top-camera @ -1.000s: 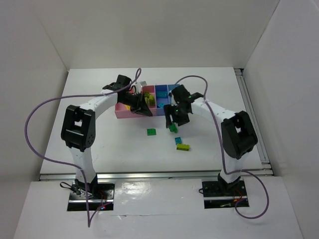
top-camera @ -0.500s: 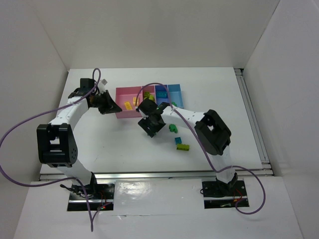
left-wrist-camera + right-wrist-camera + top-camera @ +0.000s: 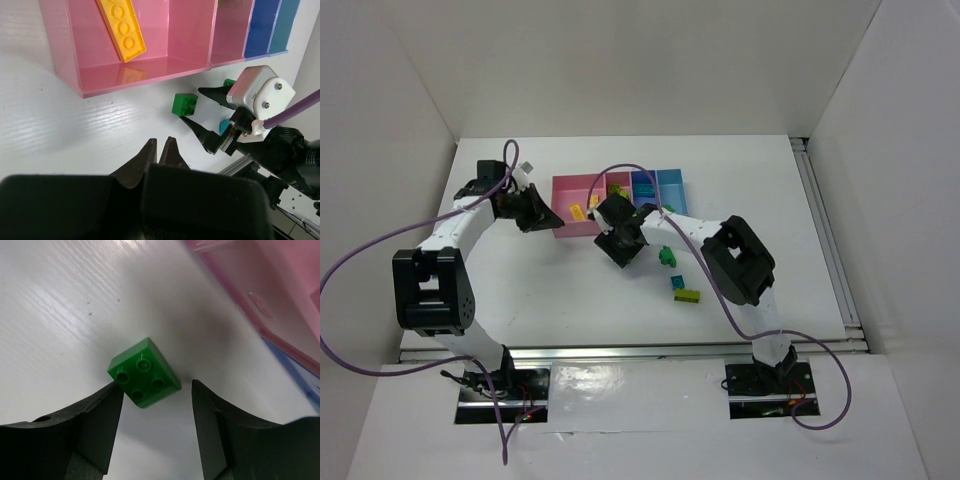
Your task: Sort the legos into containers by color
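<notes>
Overhead, the right gripper (image 3: 621, 246) hides the green brick (image 3: 144, 372); in the right wrist view, the pink bin (image 3: 260, 297) is blurred and cropped at 2 o'clock.

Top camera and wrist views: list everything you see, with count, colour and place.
containers: four joined; two pink, blue-violet, light blue; far middle of table
yellow bricks: two; leftmost pink bin
lime bricks: at least two; second pink bin
dark green brick: one; on table just in front of the pink bins
green brick, cyan brick, loose lime brick: one each; table, nearer than the bins
table: one; white
left hand: black; shut, empty, beside leftmost pink bin
right hand: black; open, straddling dark green brick
</notes>
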Tool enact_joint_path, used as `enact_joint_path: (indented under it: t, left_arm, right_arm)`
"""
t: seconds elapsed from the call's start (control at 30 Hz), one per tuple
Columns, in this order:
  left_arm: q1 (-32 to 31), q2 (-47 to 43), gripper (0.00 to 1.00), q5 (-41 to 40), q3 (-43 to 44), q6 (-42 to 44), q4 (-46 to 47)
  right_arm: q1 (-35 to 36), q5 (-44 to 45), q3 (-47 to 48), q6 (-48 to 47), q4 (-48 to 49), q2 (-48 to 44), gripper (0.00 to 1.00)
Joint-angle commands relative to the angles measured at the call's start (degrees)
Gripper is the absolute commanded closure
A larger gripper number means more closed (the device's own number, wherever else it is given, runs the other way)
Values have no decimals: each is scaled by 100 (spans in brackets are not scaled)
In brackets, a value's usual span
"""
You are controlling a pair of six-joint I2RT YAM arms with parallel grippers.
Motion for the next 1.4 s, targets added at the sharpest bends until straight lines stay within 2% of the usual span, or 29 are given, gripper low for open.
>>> enact_joint_path:
  t: [0.0, 0.1, 0.2, 0.23, 0.37, 0.5, 0.63, 0.73, 0.97, 1.1, 1.13, 1.17, 1.2, 1.27, 1.37]
  left_arm:
    - [58, 43, 100, 350, 141, 47, 87]
    - [58, 114, 100, 499, 88, 47, 149]
    - [58, 167, 100, 500, 88, 47, 149]
    - [58, 167, 100, 500, 88, 47, 149]
    - [58, 167, 100, 500, 88, 47, 149]
    - [58, 114, 100, 447, 35, 47, 149]
    - [58, 62, 100, 394, 35, 47, 149]
    - [58, 0, 100, 342, 35, 47, 149]
    - [58, -202, 100, 104, 35, 47, 96]
    - [58, -202, 100, 104, 35, 100, -9]
    - [58, -202, 100, 104, 35, 152, -10]
    - [58, -202, 100, 104, 35, 152, -10]
    - [58, -254, 100, 104, 35, 152, -10]
    - [58, -255, 100, 104, 35, 152, -62]
    - [58, -308, 100, 104, 87, 214, -62]
  right_arm:
    - [38, -195, 225, -94, 329, 87, 36]
    - [91, -195, 285, -94, 329, 158, 41]
    - [92, -195, 427, -94, 277, 290, 56]
    - [92, -195, 427, -42, 277, 290, 64]
    - [144, -46, 427, 89, 128, -121, 77]
    - [92, 253, 24, 388, 188, -1001, 78]
    - [-486, 577, -197, 872, 180, -1713, 77]
    - [-882, 885, -146, 1170, 119, -1767, 77]
    - [-1578, 1404, 988, 1760, -400, -732, 77]
    - [-1658, 1676, 1594, 1813, -470, -195, 74]
    - [-1718, 1729, 1848, 1813, -523, -98, 62]
    - [-1719, 1825, 1964, 1813, -523, -10, 43]
    - [-1719, 1983, 2095, 1882, -610, 139, 34]
    - [-1719, 2195, 2447, 2076, -891, 193, 24]
    - [-1772, 2248, 2073, 2138, -727, -70, 24]
